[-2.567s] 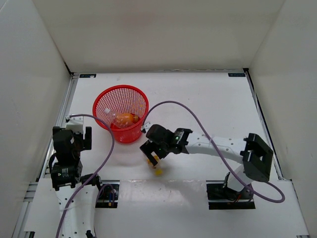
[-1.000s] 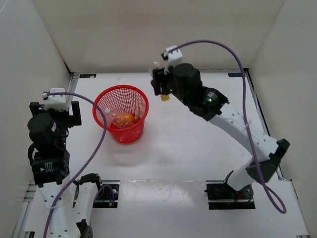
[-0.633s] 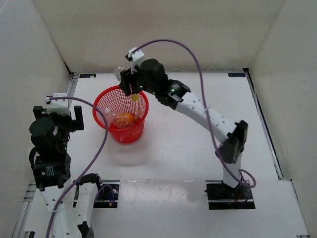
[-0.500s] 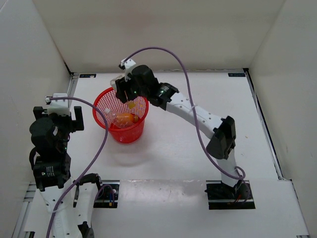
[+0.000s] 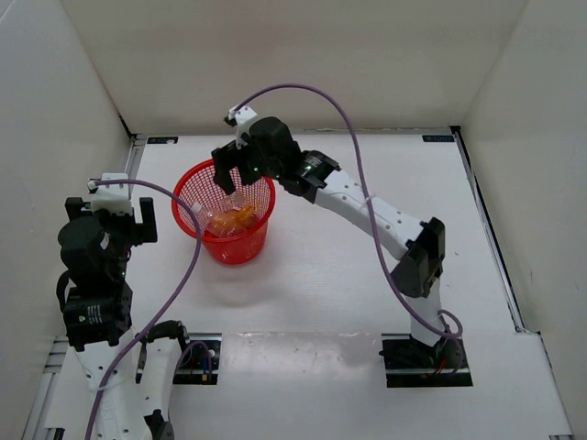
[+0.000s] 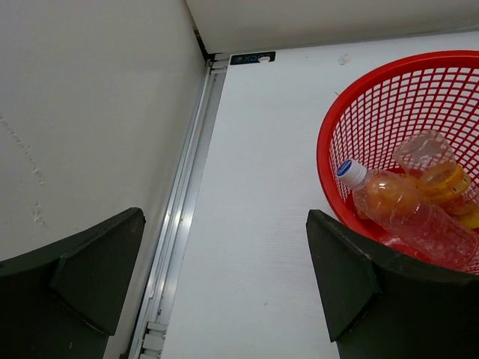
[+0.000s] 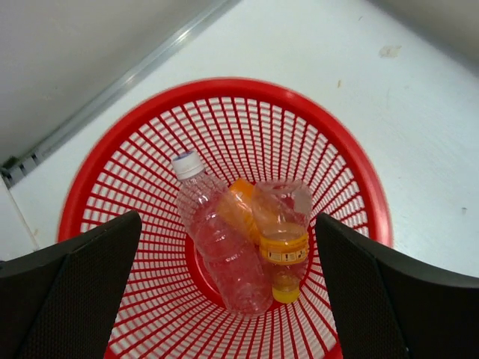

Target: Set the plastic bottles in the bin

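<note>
Bottles, all three, lie heaped on the bin (image 7: 224, 84) floor: tall clear bottle (image 7: 223, 254), orange bottle (image 7: 239, 209), yellow-capped bottle (image 7: 282, 243) uppermost. Right gripper (image 5: 232, 179) hangs over the bin mouth, jaws wide and empty, centred so a release falls inside the rim. Left gripper (image 6: 224, 292) is parked aside, open, empty. Task judged complete.

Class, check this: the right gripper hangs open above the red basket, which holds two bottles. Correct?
No: the red basket holds three bottles, as the right wrist view shows. The right gripper does hang open above it.
</note>
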Motion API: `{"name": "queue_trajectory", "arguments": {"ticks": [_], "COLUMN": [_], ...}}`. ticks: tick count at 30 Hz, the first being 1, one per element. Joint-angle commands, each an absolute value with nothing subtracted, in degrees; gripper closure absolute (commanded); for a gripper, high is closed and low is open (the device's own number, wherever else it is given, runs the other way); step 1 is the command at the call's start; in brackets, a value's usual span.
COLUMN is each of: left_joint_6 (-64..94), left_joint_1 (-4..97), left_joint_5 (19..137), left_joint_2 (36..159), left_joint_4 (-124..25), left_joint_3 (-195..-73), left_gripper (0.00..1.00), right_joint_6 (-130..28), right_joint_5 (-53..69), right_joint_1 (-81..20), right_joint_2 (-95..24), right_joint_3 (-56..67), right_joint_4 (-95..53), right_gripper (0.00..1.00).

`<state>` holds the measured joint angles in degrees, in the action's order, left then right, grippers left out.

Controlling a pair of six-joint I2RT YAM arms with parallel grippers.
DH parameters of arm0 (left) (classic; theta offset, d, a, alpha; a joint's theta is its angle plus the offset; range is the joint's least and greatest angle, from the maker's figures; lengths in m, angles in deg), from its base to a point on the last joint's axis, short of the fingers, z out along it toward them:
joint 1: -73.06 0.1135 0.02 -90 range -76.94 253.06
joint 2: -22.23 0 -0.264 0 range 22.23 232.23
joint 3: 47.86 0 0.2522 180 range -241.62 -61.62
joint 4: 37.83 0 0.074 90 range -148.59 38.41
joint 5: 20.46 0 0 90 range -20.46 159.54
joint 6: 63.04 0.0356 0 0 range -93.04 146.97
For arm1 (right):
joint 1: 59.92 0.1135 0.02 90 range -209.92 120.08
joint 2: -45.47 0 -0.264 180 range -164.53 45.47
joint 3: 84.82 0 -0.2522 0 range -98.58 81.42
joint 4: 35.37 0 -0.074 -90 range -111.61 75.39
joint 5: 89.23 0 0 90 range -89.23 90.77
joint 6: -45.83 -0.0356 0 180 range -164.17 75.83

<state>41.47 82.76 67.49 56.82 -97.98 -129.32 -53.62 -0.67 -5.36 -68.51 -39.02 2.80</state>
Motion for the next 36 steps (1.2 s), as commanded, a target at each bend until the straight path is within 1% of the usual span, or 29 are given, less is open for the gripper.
{"name": "queue_trajectory", "arguments": {"ticks": [1,3,4,5,7,8,9,10,11,12,13,15,16,20,24,26,36], "left_joint_6": [41.29,42.78,44.87,45.85,46.39,46.39,46.39,45.78,45.77,45.77,45.77,45.25,44.72,44.1,44.1,44.1,44.1], "left_joint_1": [83.17,83.17,83.17,83.17,83.17,83.17,83.17,83.17,83.17,83.17,83.17,83.17,83.17,83.17,83.17,83.17,83.17], "left_joint_5": [68.39,66.82,66.29,65.5,60.68,58.66,54.72,53.38,52.58,52.05,52.05,52.65,53.18,54.59,55.82,57.14,56.62], "left_joint_2": [56.6,55.98,54.68,54.14,52.91,52.9,52.21,52.2,50.63,50.01,50.0,48.43,48.42,47.81,48.33,48.33,48.33], "left_joint_4": [-98.6,-98.61,-98.61,-98.61,-98.61,-99.13,-99.14,-99.14,-99.14,-99.14,-100.01,-101.06,-101.07,-102.39,-102.39,-102.39,-101.86], "left_joint_3": [-127.98,-126.4,-122.91,-120.62,-113.87,-111.83,-109.98,-108.39,-105.59,-104.61,-103.99,-103.37,-103.37,-102.84,-102.84,-102.84,-102.84], "left_gripper": [0.0,0.0,0.0,0.0,0.0,0.0,0.0,0.0,0.0,0.0,0.0,0.0,0.0,0.0,0.0,0.0,0.0], "right_joint_6": [-54.09,-54.8,-55.33,-55.33,-56.12,-56.82,-57.52,-57.53,-58.31,-59.1,-62.16,-65.07,-66.91,-70.09,-70.8,-70.8,-70.8], "right_joint_5": [-5.9,-7.93,-9.68,-9.69,-9.69,-9.69,-9.08,-7.69,-5.93,-5.91,-8.44,-11.44,-12.06,-11.54,-10.75,-9.35,-6.18], "right_joint_1": [-6.48,-7.8,-9.72,-10.96,-15.42,-17.02,-20.08,-21.5,-22.73,-23.62,-24.76,-26.08,-28.0,-33.46,-39.34,-41.28,-42.96], "right_joint_2": [-53.9,-48.87,-43.8,-41.31,-35.0,-33.22,-29.89,-28.29,-26.71,-24.95,-21.19,-17.31,-13.63,-4.83,2.38,3.18,0.9], "right_joint_3": [-38.21,-33.91,-28.41,-25.31,-19.33,-13.64,-10.8,-8.08,-2.74,0.18,3.34,9.67,15.27,25.58,31.05,31.67,30.01], "right_joint_4": [1.6,1.6,1.6,2.29,4.13,6.93,8.44,9.93,12.3,13.1,13.11,13.11,13.72,13.73,14.33,14.86,15.4], "right_gripper": [0.0,0.0,0.0,0.0,0.0,0.0,0.0,0.0,0.0,0.0,0.0,0.0,0.0,0.0,0.0,0.0,0.0]}}
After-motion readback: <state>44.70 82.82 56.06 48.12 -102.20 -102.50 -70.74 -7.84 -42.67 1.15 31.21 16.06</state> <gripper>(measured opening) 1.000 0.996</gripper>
